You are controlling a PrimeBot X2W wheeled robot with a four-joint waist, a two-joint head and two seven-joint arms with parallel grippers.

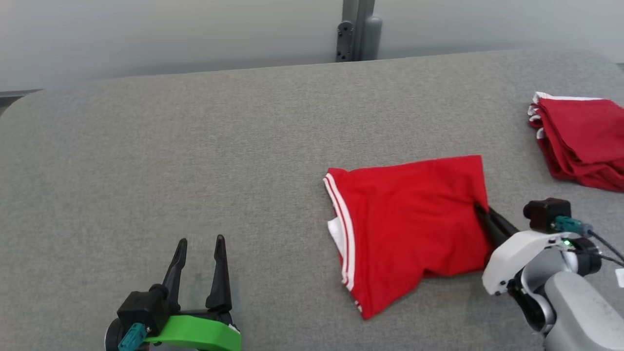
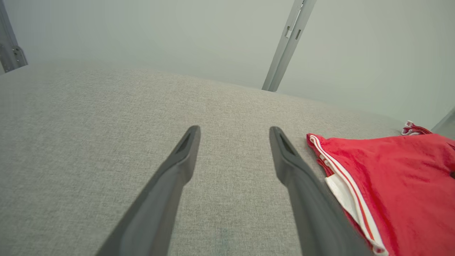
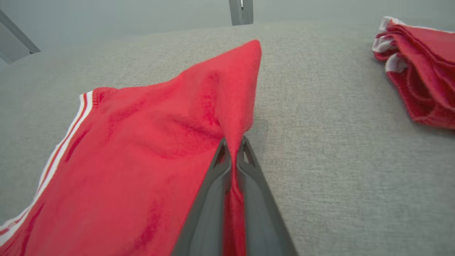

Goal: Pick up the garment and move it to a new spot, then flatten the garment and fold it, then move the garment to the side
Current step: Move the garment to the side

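The garment [image 1: 409, 224] is a folded red piece with white stripes along its left hem, lying on the grey table right of centre. My right gripper [image 1: 480, 210] is shut on the garment's right edge; in the right wrist view the red cloth [image 3: 149, 142] is pinched between the two dark fingers [image 3: 213, 199]. My left gripper [image 1: 200, 246] is held above the table at the lower left, open, with nothing between its fingers. In the left wrist view the garment [image 2: 398, 185] lies just right of the open left gripper [image 2: 234, 133].
A pile of folded red garments [image 1: 582, 139] sits at the table's far right edge, also seen as the red pile [image 3: 419, 64] in the right wrist view. A grey metal post [image 1: 358, 29] stands behind the table's [image 1: 170, 161] back edge.
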